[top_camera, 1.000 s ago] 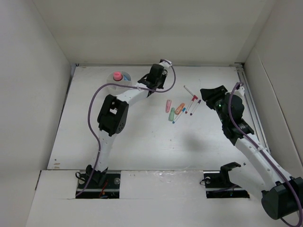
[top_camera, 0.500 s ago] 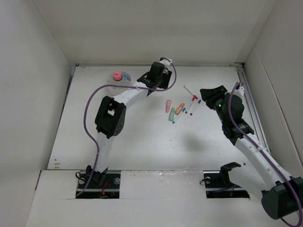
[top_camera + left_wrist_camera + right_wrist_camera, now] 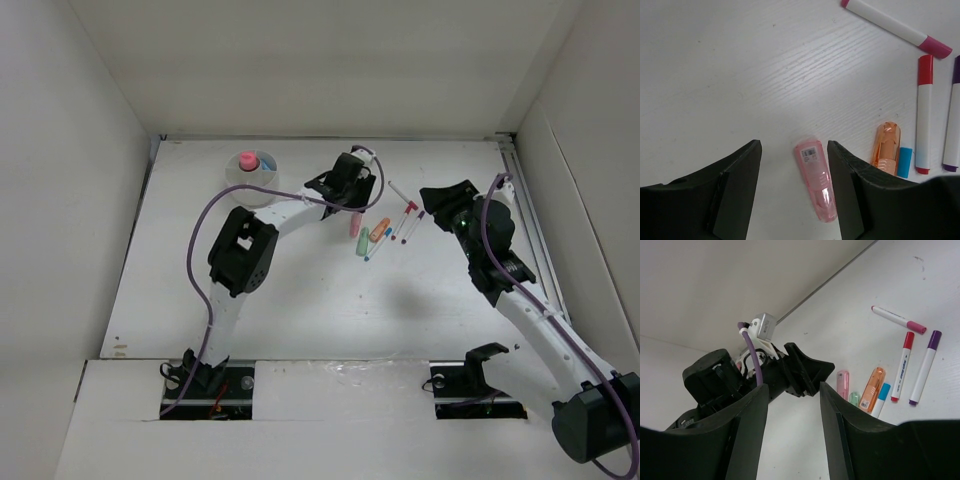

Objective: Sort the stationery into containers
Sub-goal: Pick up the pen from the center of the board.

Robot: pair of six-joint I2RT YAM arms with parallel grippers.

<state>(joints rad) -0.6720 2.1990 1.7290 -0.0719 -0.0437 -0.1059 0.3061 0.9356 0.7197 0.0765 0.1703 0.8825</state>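
My left gripper (image 3: 794,150) hangs open just above the table, its fingers on either side of a pink capsule piece (image 3: 815,180) without touching it. From above, that gripper (image 3: 352,207) sits at the pink piece's (image 3: 354,227) far end. Beside it lie a green piece (image 3: 362,243), an orange piece (image 3: 886,149), a blue-capped pen (image 3: 905,161), a red-capped pen (image 3: 924,115), a purple-capped pen (image 3: 953,120) and a pink-capped pen (image 3: 895,27). My right gripper (image 3: 432,198) is open and empty, raised to the right of the pens. The white bowl (image 3: 238,178) holds a pink-topped item (image 3: 247,160) and a blue piece (image 3: 268,165).
White walls close in the table on the left, back and right. The left arm's purple cable (image 3: 205,215) loops over the table's left half. In the right wrist view the left arm's gripper (image 3: 800,372) fills the space beyond my right fingers (image 3: 835,430).
The left gripper has swung right, away from the bowl, to the pink piece, and has opened. The right gripper's jaws have spread slightly; that arm has hardly moved.
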